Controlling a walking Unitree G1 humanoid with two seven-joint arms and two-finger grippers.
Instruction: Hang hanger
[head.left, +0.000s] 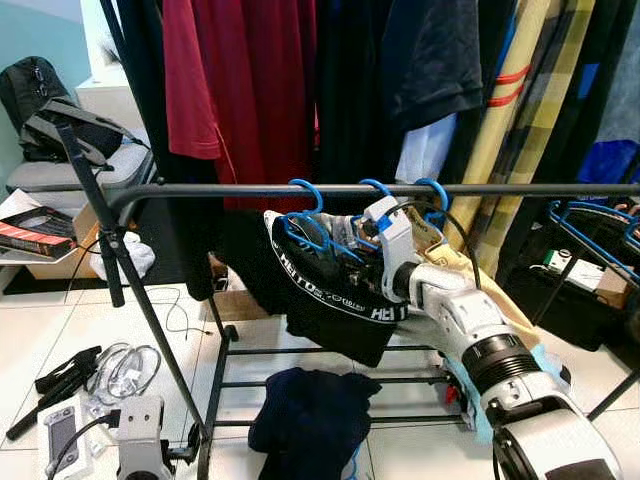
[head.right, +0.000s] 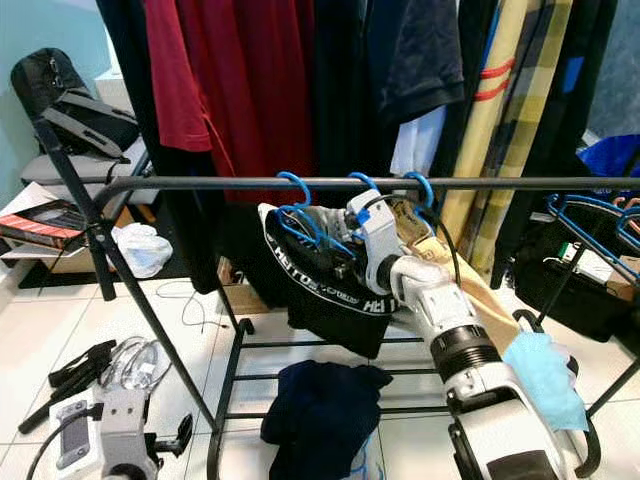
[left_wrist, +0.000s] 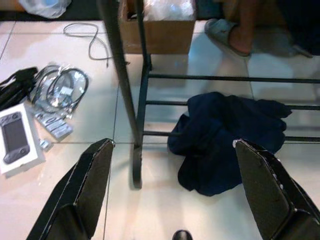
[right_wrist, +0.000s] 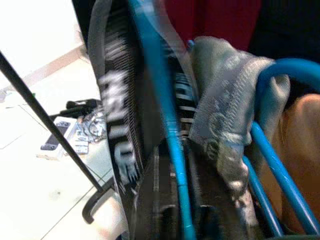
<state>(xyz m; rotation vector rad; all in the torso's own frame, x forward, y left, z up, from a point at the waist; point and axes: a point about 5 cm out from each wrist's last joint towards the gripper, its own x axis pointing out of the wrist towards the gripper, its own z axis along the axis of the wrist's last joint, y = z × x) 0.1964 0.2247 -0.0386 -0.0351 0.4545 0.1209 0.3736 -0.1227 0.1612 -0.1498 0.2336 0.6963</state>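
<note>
A blue wire hanger (head.left: 318, 232) carries a black garment with a white-lettered band (head.left: 335, 300). Its hook (head.left: 305, 190) sits over the dark horizontal rail (head.left: 220, 189), beside two more blue hooks (head.left: 378, 187). My right gripper (head.left: 340, 252) reaches up from the lower right. In the right wrist view it (right_wrist: 182, 200) is shut on the blue hanger wire (right_wrist: 167, 120). A grey cloth (right_wrist: 225, 110) and a tan one hang on the neighbouring hangers. My left gripper (left_wrist: 170, 190) hangs low over the floor, open and with nothing between its fingers.
A dark blue garment (head.left: 310, 415) lies over the rack's lower bars (head.left: 330, 382). Cables (head.left: 125, 370) and a boxed handheld device (head.left: 62, 435) lie at the left. Clothes hang above the rail. More blue hangers (head.left: 590, 235) are at the right. A person's sandalled foot (left_wrist: 230, 32) stands behind the rack.
</note>
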